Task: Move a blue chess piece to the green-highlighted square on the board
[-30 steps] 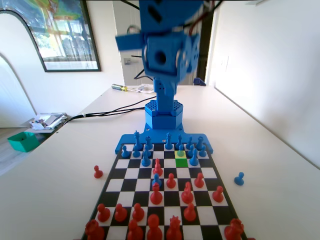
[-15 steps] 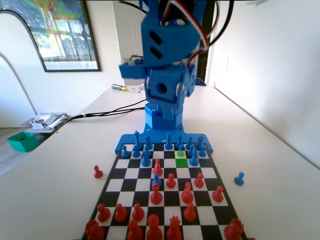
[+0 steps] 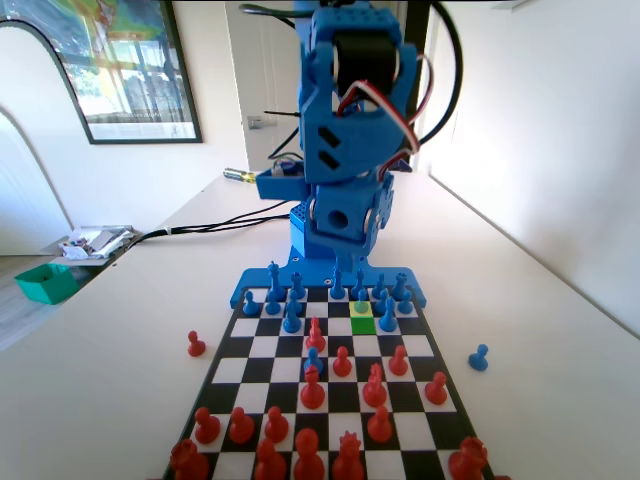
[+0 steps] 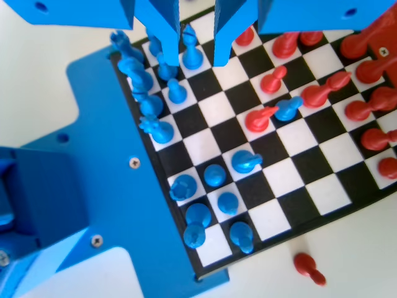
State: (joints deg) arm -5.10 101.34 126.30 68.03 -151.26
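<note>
Hand: in the wrist view we are seeing the hand point(image 4: 195, 53) hanging above the blue back rows, its two jaws standing apart with nothing between them, released.
Blue chess piece: we are locating a blue pawn point(image 3: 361, 309) standing on the pale yellow-green square, touching no jaw.
Green-highlighted square point(image 3: 363, 325): lying just in front of that pawn in the fixed view, bare.
Board point(image 3: 425, 445): resting flat on the worktop point(image 3: 540, 330).

- The board point(image 3: 420, 345) was chequered black and white.
- One square point(image 3: 363, 325) was bright green; the square behind it point(image 3: 361, 308) was paler yellow-green.
- Pawns and taller pieces were blue point(image 4: 246, 161) or red point(image 4: 308, 268).
- The gripper point(image 4: 197, 59) was blue.
- The table point(image 3: 120, 340) was white.
</note>
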